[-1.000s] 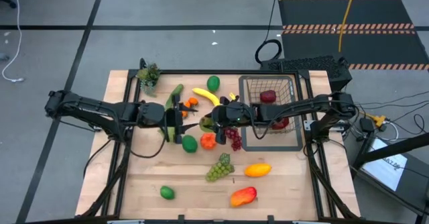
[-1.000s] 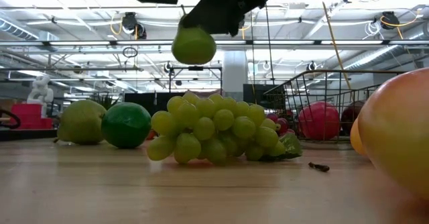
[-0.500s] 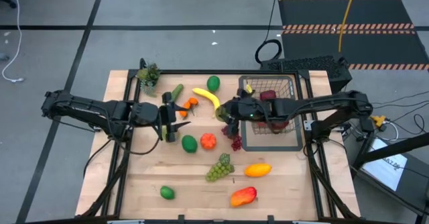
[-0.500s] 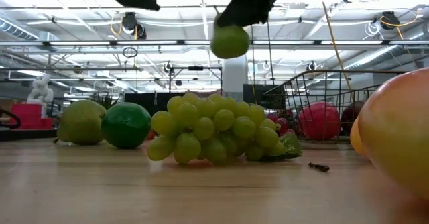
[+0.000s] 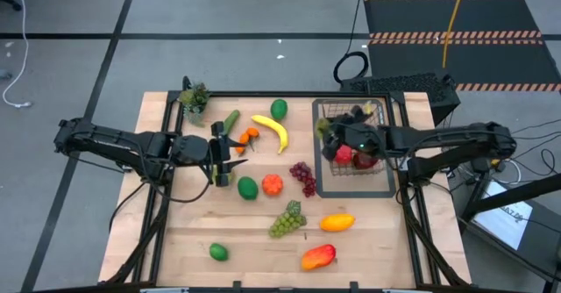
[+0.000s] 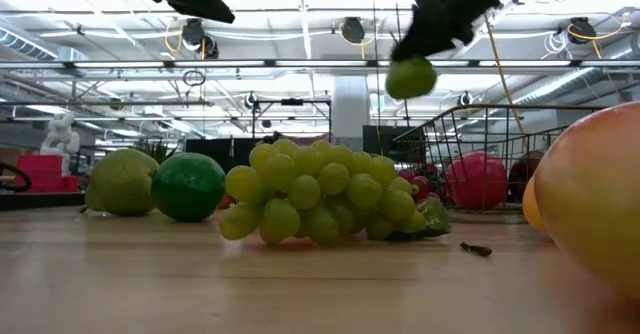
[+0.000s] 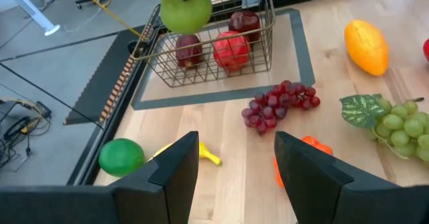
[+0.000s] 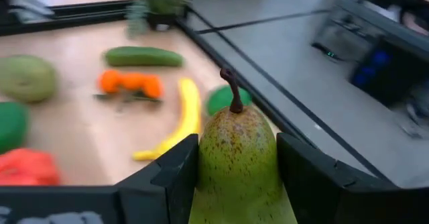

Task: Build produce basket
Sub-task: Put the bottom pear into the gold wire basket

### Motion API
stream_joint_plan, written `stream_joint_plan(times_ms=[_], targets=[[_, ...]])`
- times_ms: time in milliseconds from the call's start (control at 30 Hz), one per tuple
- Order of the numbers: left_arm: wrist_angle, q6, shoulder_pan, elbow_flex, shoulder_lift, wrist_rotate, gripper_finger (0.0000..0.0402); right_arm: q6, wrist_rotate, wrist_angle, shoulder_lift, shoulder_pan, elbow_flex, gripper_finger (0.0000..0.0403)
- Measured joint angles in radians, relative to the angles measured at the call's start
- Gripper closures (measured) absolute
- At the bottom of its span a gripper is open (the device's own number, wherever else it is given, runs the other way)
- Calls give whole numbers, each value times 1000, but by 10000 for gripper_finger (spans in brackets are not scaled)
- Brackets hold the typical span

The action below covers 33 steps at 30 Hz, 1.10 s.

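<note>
Pinching green pear (image 8: 236, 162) between right gripper (image 8: 236, 184) fingers, suspending it over wire basket (image 5: 379, 181) for release; left gripper (image 7: 231, 174) idling, fingers spread.

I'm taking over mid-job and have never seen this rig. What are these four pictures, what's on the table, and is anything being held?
Two dark robot arms work at a wooden table, each ending in a two-finger pincer. One picture looks straight down from above, one looks level across the tabletop, and the other two come from cameras on the arms' wrists.

The right pincer is shut on a green pear, hanging over the wire basket, which holds red fruit. The left pincer is open and empty, over the table's left half.

On the table lie a banana, cucumber, green grapes, purple grapes and other toy produce, plus a small potted plant at the back corner.
</note>
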Motion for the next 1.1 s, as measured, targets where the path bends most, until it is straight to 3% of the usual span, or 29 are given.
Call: stream_joint_plan(times_ms=[433, 1100], targets=[[29, 47, 2, -1, 0, 3, 205, 111, 25, -1, -179, -113, -221, 218], [39, 60, 2, -1, 0, 10, 204, 289, 23, -278, -192, -182, -244, 218]])
